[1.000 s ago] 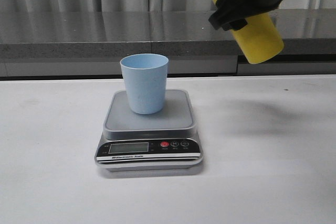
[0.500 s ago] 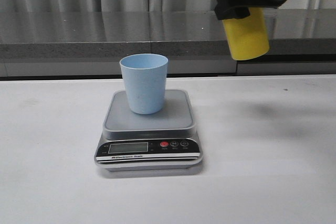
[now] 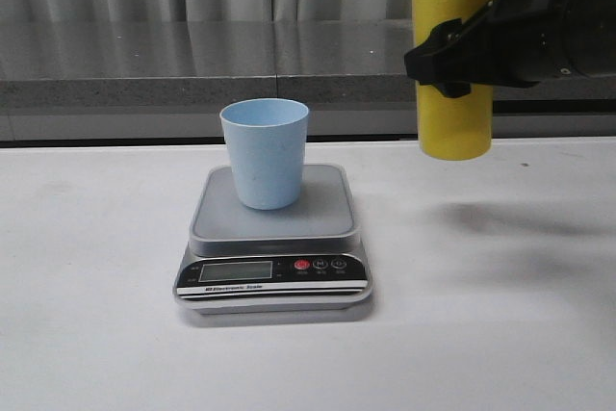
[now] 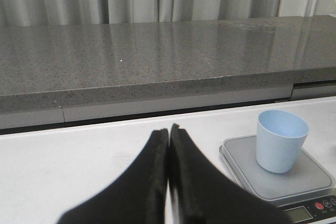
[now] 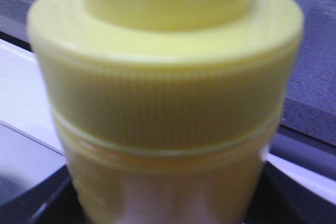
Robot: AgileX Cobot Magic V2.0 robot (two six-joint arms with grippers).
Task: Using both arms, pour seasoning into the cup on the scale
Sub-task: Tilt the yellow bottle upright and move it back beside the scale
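Note:
The yellow seasoning bottle (image 3: 452, 113) hangs upright in the air, to the right of the scale and well above the table. My right gripper (image 3: 452, 57) is shut on its middle from the right side. Up close, the bottle's ribbed cap (image 5: 165, 77) fills the right wrist view, and its nozzle is cut off at the frame edge. The light-blue cup (image 3: 265, 153) stands upright on the scale's grey platform (image 3: 274, 223). My left gripper (image 4: 169, 129) is shut on nothing, high over the table left of the scale (image 4: 315, 174) and cup (image 4: 281, 140). It is outside the front view.
The white table (image 3: 96, 334) stretches around the scale. A grey stone ledge (image 3: 192, 74) runs along the back edge, with pale curtains behind it. The scale's display and buttons (image 3: 318, 265) face the front.
The bottle has swung from tilted to upright in my right gripper and come down a little. Cup and scale have not moved.

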